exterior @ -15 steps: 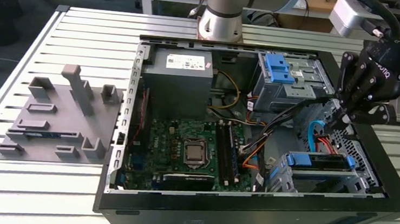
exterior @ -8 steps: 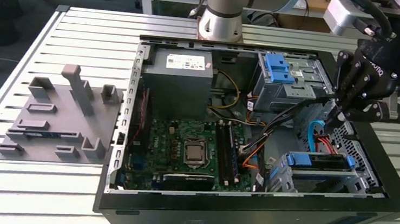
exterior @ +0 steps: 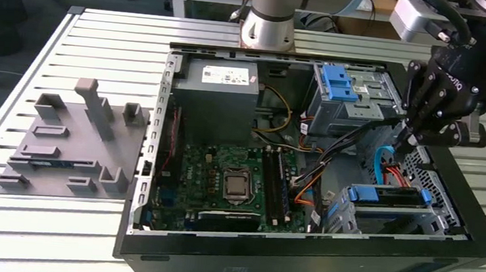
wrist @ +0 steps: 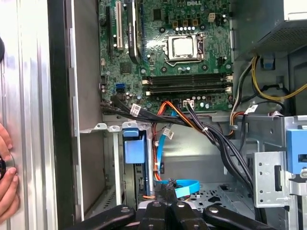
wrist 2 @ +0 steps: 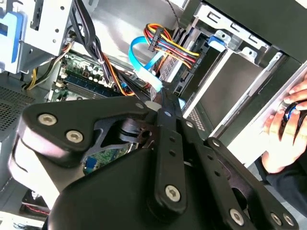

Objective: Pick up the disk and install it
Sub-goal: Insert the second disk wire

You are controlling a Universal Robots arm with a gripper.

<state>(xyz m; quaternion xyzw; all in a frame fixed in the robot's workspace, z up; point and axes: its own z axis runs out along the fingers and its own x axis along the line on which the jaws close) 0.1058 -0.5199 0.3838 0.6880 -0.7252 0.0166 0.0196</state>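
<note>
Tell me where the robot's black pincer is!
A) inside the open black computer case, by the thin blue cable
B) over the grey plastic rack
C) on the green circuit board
A: the black pincer hangs inside the open black computer case, beside the thin blue cable.

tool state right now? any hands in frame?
Tool: shut, tips against the thin blue cable; whether it pinches it cannot be told.
Person's hand: what it holds cannot be told.
</note>
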